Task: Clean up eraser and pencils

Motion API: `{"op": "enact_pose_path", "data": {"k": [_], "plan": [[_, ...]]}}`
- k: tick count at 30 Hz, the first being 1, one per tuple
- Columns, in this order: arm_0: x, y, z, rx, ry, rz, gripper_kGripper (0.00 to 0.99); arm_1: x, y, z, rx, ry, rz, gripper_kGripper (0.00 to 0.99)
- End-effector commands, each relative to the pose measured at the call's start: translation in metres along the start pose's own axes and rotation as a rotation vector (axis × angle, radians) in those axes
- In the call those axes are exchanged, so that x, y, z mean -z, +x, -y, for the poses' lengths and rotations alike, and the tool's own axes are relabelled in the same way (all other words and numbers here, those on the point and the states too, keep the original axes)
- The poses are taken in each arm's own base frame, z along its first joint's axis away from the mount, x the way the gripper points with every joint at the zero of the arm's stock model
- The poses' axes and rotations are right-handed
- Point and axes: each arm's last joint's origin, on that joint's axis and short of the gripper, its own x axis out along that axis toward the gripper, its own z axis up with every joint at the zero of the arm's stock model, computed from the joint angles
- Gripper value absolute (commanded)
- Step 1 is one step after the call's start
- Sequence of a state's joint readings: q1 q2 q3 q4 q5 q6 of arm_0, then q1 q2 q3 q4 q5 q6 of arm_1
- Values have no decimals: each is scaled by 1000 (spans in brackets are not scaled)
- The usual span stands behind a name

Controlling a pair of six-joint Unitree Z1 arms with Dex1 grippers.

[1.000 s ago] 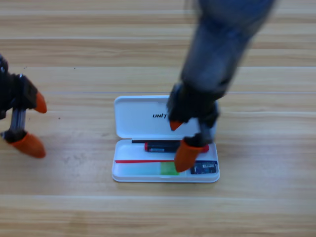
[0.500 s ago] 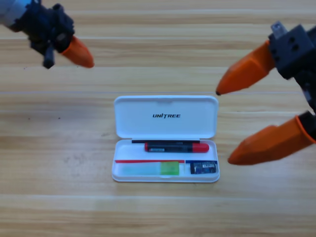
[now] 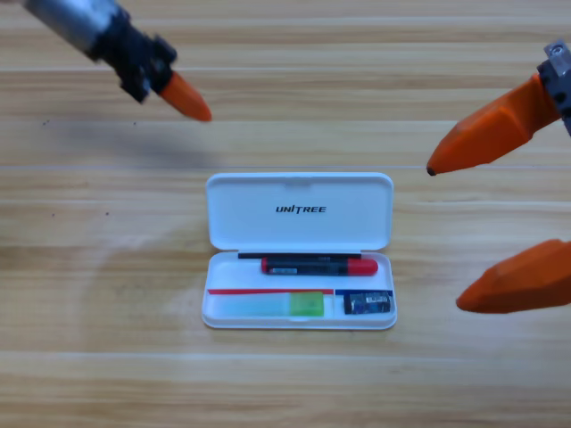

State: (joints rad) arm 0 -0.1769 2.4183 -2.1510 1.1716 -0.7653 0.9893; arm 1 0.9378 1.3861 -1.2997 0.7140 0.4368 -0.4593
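While both pencils (image 3: 318, 265) and eraser (image 3: 368, 304) sit in the white case (image 3: 299, 201), right gripper (image 3: 444, 234) gapes wide at right edge; left gripper (image 3: 183, 96) upper left, jaws unreadable.

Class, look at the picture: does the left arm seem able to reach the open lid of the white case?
Probably yes. The left gripper hangs above and left of the case lid, with only bare table between them; the right gripper waits off to the side.

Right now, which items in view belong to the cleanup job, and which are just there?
Job:
- eraser, in the case's lower right compartment
- black pencil, upper slot
- green-ended pencil, lower left compartment
- white case, lid open
- left pincer, upper left above the case
- right pincer, open, right edge

Just there:
- wooden table
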Motion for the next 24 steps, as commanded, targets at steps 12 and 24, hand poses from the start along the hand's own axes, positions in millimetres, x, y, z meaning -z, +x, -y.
{"op": "enact_pose_path", "data": {"k": [12,24], "plan": [[13,86,8,262,-38,-63,0,8,16,9,-22,46,-26,960],[-16,97,58,323,10,-106,0,8,23,12,-46,61,-33,960]]}}
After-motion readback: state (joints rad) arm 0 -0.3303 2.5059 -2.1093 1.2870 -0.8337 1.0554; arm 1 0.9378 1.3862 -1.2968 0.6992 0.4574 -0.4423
